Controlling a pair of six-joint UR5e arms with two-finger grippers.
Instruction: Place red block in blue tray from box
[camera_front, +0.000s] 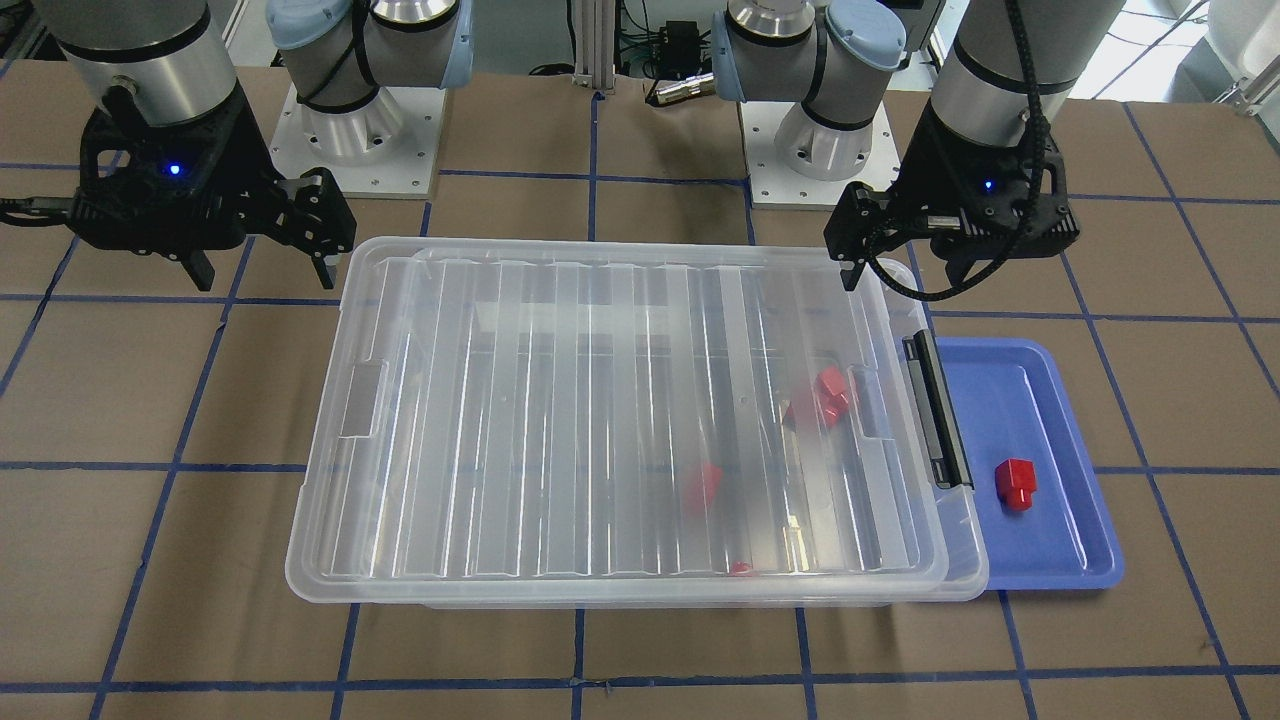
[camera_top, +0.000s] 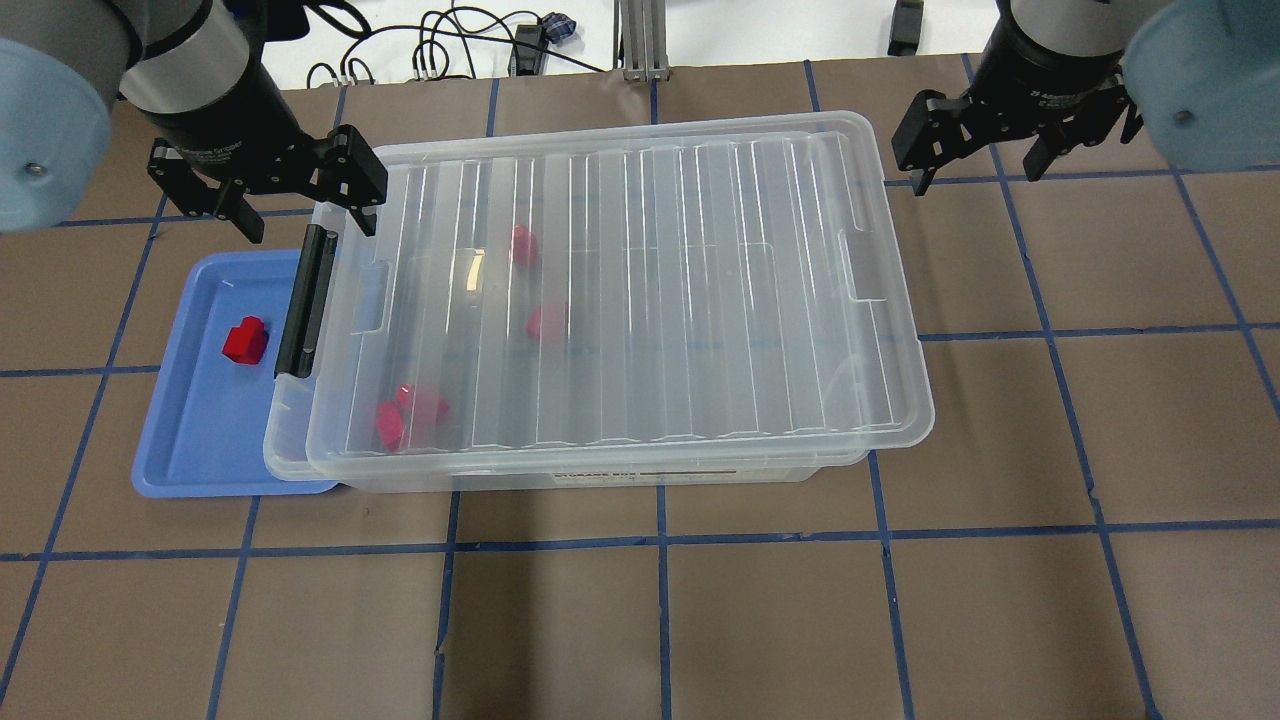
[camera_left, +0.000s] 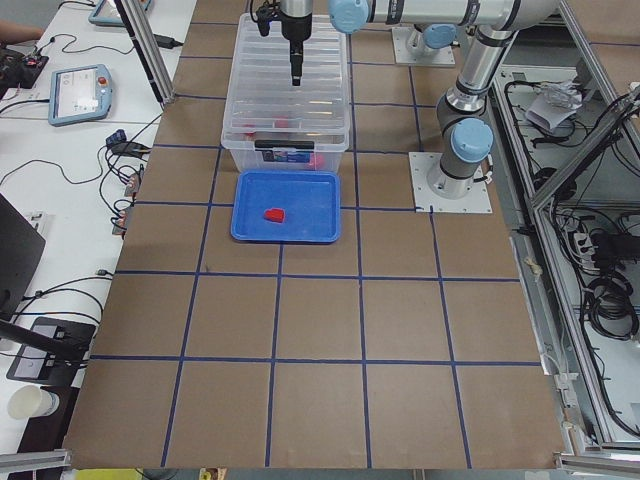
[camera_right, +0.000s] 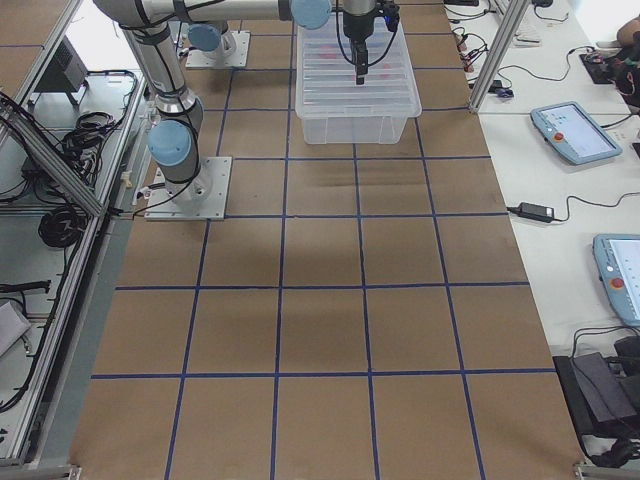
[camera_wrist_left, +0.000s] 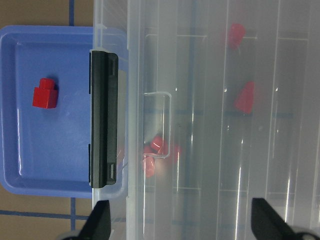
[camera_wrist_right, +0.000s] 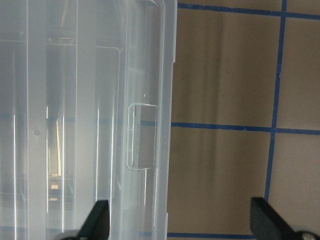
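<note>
The box (camera_top: 890, 300) is a large clear bin with its ribbed lid resting on top and a black latch (camera_top: 305, 300) on the short end next to the blue tray (camera_top: 190, 450). One red block (camera_top: 245, 340) lies in the tray; it also shows in the left wrist view (camera_wrist_left: 45, 93). Several more red blocks (camera_top: 410, 410) show blurred through the lid. My left gripper (camera_top: 305, 215) is open and empty, above the latch end of the box. My right gripper (camera_top: 978, 165) is open and empty, above the table past the box's other end.
The table is brown with blue tape grid lines. The two arm bases (camera_front: 355, 120) stand behind the box. The tray's inner edge sits tucked under the box's rim (camera_front: 960, 560). Cables and screens lie on side tables (camera_left: 80, 95) beyond the work surface.
</note>
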